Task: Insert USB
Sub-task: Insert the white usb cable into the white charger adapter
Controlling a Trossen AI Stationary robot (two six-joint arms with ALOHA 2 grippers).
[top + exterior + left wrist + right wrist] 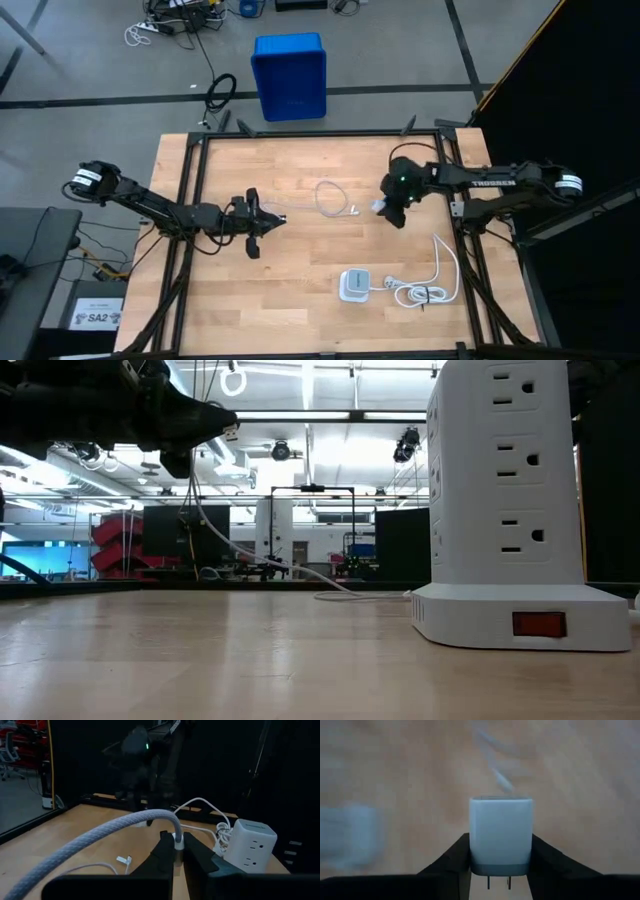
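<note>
USB cable (322, 195) lies partly curled near the middle of the worktop (300, 300), with one end lifted off it; the left tool (268, 220) is pressed together on the small plug at that end — the left wrist view shows the white plug (178, 841) pinched between the two dark fingers, the braided cable arching away from it; the other end, with its own small plug (354, 210), rests loose on the wood. The right tool (385, 207) hangs just beside that loose end, to the right of the curl, and pinches the small white cube (500, 834) — a charger block with two metal prongs pointing back toward the wrist; its fingers sit against the cube's two sides. So both parts appear to be in hand, yet they are well apart; the plug is not yet in the cube. What is left, as I judge it: bring the two tools together over the worktop, line the plug up with the cube's port — which no view shows — and push it home. The power strip tower (353, 285) with its bundled cord (430, 290) stands untouched nearer the front edge.
</note>
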